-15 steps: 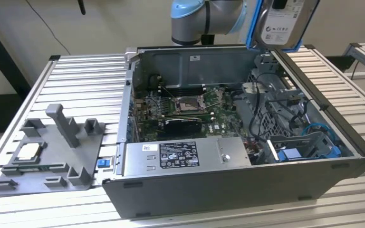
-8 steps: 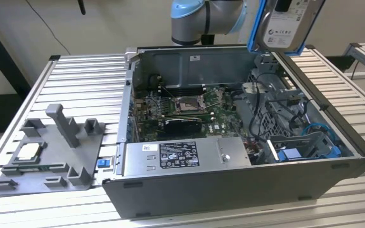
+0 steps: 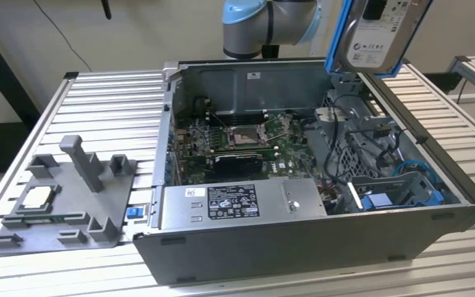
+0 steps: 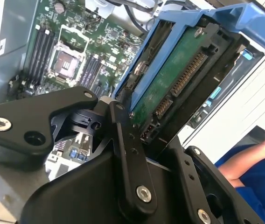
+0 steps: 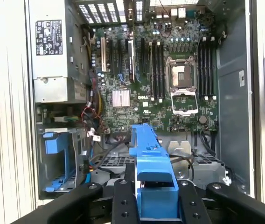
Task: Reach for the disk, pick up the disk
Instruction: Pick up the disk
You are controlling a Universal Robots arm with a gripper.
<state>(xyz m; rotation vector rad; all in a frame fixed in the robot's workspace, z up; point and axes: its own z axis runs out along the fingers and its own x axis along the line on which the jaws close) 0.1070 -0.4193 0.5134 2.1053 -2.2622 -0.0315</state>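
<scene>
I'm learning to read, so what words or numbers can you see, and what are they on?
"DELL" reads clearly, in white on the green motherboard.
White label on the flat silver-grey disk in a blue plastic frame, gripped by the black end effector: too small.
Dark label on the grey metal power supply box: blurred.
White sticker on the grey computer case wall: too small.

open computer case [image 3: 303, 247], motherboard [image 5: 160, 88], grey fixture [image 3: 72, 198], slatted table [image 3: 106, 105]
</scene>
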